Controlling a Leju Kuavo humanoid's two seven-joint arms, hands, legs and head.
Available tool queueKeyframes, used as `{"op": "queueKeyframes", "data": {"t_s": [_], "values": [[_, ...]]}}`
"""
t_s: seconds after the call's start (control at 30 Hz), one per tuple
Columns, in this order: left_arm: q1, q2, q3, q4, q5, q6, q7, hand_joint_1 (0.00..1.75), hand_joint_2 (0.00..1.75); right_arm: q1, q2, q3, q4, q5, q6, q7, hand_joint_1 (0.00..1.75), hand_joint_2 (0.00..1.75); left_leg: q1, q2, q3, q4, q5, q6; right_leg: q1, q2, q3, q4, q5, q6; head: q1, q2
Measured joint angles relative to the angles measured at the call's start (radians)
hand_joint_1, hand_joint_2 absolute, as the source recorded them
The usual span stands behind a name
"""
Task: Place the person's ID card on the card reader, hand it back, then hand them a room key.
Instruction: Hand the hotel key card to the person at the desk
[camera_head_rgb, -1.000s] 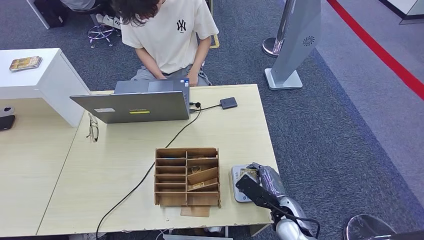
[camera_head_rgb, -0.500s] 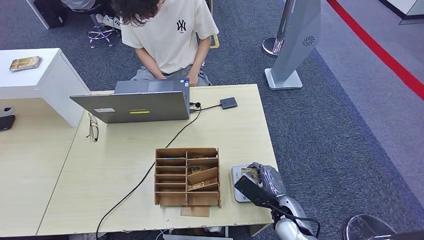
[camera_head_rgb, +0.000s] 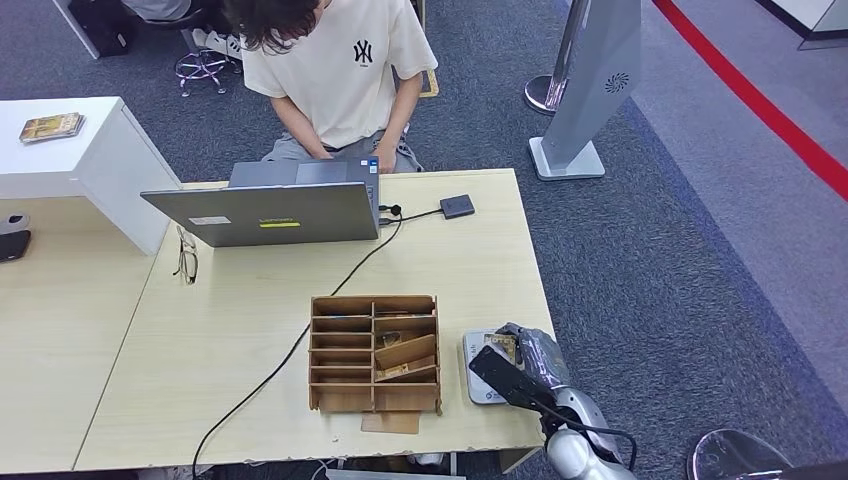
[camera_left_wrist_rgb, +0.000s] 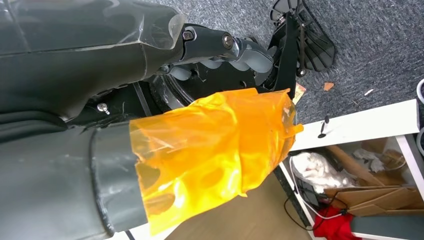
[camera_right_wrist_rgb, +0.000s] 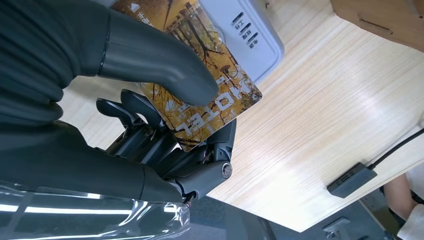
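1. My right hand (camera_right_wrist_rgb: 165, 125) pinches the card (camera_right_wrist_rgb: 200, 95) between the thumb on its printed face and the darker fingers beneath. I'd say that flat grip is there to keep the face level for reading.
2. The card sits partly over the card reader (camera_head_rgb: 480, 366), just under and ahead of the hand, at the near right corner of the tabletop (camera_head_rgb: 250, 330). I cannot tell whether it rests on the reader or hangs just above it.
3. The card reads "HOTEL", so I can't be sure it is the ID and not a room key.
4. Just beside the hand, on its inner side, stands the wooden organizer (camera_head_rgb: 375, 352) with cards in its slots; I judge the key comes from there, kept close for a short reach.
5. Well beyond the hand, across the tabletop, the person (camera_head_rgb: 340, 70) sits behind a laptop (camera_head_rgb: 270, 212), which any handover must clear.
6. My left hand (camera_left_wrist_rgb: 210, 150) hangs low, wrapped in orange film; I cannot tell how its fingers lie.
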Motion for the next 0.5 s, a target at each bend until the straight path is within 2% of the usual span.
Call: {"op": "queueKeyframes", "data": {"t_s": [0.5], "values": [[0.000, 0.000, 0.000, 0.000, -0.003, 0.000, 0.002, 0.00, 0.00, -0.010, 0.010, -0.010, 0.021, 0.001, 0.000, -0.006, 1.75, 1.75, 0.000, 0.000, 0.002, 0.000, 0.000, 0.000, 0.000, 0.000, 0.002, 0.000, 0.000, 0.000, 0.000, 0.000]]}}
